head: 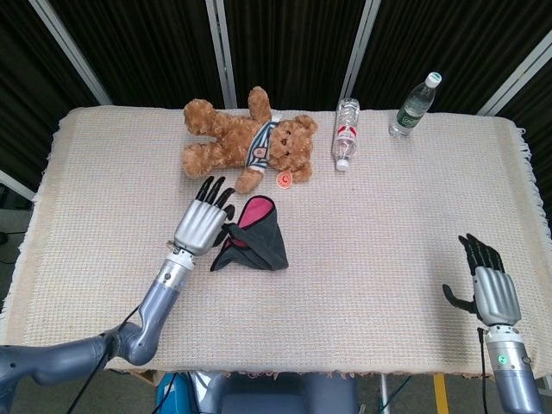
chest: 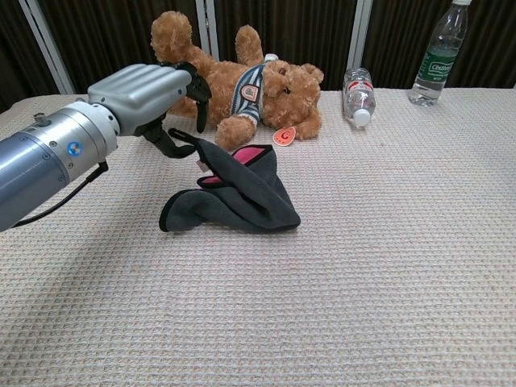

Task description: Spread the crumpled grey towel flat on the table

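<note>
The crumpled grey towel, pink on its inner side, lies bunched in the middle of the table with a black loop at its upper left corner. My left hand hovers at that corner, fingers spread, thumb right beside the loop; it holds nothing. Far off at the table's near right edge my right hand stays open; only the head view shows it.
A brown teddy bear lies just behind the towel. A clear bottle lies on its side to its right, and a green-labelled bottle stands at the back right. A woven beige cloth covers the table.
</note>
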`<state>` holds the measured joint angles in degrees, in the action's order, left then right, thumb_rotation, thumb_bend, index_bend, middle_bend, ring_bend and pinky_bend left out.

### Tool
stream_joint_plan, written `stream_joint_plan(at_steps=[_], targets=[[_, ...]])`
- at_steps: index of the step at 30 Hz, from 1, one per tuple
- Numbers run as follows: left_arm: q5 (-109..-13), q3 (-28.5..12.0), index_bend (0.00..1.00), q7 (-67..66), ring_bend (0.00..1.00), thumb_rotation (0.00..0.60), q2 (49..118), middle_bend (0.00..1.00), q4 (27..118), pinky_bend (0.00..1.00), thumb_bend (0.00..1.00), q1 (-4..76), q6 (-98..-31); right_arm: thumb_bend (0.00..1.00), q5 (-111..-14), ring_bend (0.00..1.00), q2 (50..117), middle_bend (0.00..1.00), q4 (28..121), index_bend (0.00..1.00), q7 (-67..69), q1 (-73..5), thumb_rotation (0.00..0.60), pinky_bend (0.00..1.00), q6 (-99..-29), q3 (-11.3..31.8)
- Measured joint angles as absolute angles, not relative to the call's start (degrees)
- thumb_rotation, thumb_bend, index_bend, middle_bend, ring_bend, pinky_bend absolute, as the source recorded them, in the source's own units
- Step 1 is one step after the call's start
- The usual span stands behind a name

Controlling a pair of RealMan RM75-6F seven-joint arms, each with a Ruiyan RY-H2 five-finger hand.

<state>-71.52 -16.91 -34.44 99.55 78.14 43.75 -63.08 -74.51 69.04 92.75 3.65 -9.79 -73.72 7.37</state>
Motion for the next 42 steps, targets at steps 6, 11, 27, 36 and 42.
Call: stream_joint_plan(at_steps=[6,11,27,36,42], targets=[[-71.7,-16.12,0.57,-34.3,0.0,0.6,99.53,0.2,78.03,0.0,0.47,43.67,-63.79,0.32,-74.47,0.0,68.98,0.0,92.93,0.0,3.49,-9.75,0.6,0.0,-73.76,7.28],[-71.55,-15.83,0.58,-34.21,0.0,0.6,98.99,0.2,78.05,0.0,0.48,43.5,-64.23,0.32,-74.46,0.0,68.94,0.0,92.97,0.0,3.5,-9.79,0.6,0.0,-73.66,7.24],[-71.75,-17.16,0.58,-33.88,0.0,0.6,96.47,0.2,81.32,0.0,0.48,44.65,-64.96,0.32,-74.51,0.0,69.13,0.0,93.08,0.0,3.18,-9.87,0.6,0.0,-73.6,7.06],[-68.72,-24.94,0.58,-38.47,0.0,0.6,94.05,0.2,86.43,0.0,0.48,51.71,-61.74,0.32,-73.73,0.0,69.43,0.0,93.48,0.0,3.23,-10.79,0.6,0.0,-71.92,7.4],[-61.7,-31.73,0.59,-43.59,0.0,0.6,94.15,0.21,85.8,0.0,0.48,59.59,-58.14,0.32,-71.94,0.0,69.24,0.0,93.98,0.0,4.07,-12.29,0.6,0.0,-69.17,8.53]])
